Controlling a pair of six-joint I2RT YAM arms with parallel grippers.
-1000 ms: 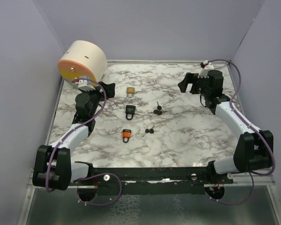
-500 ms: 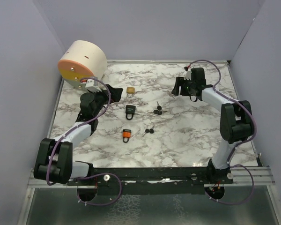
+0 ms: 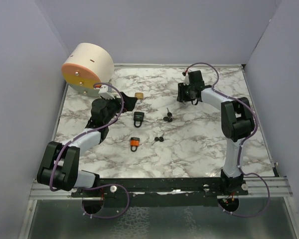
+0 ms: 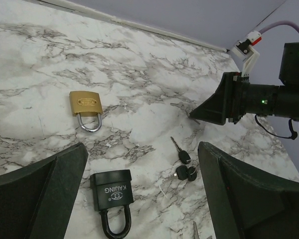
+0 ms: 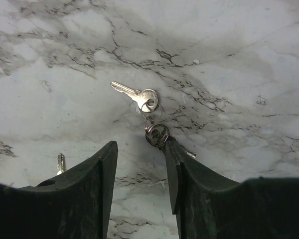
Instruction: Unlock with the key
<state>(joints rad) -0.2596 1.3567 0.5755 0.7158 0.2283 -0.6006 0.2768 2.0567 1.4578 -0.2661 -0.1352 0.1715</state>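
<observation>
Three padlocks lie on the marble table: a brass one (image 4: 86, 104), a black one (image 3: 139, 117) (image 4: 112, 191) and an orange one (image 3: 134, 144). Black-headed keys (image 3: 167, 117) (image 4: 183, 167) lie right of the black padlock, and another pair (image 3: 159, 139) lies lower. My left gripper (image 3: 127, 103) (image 4: 142, 149) is wide open above the black padlock, holding nothing. My right gripper (image 3: 184, 94) (image 5: 139, 147) hangs low over the table, its jaws half apart and empty. Silver keys on a ring (image 5: 152, 117) lie just ahead of it; the right fingertip (image 5: 170, 149) touches the ring.
A cream drum with an orange face (image 3: 87, 67) lies at the back left corner. Grey walls close in the table on three sides. The tip of another key (image 5: 61, 162) shows beside my right gripper's left finger.
My right arm has swung left and down over the silver keys, its jaws narrowing. My left gripper has moved right toward the padlocks, still wide open.
</observation>
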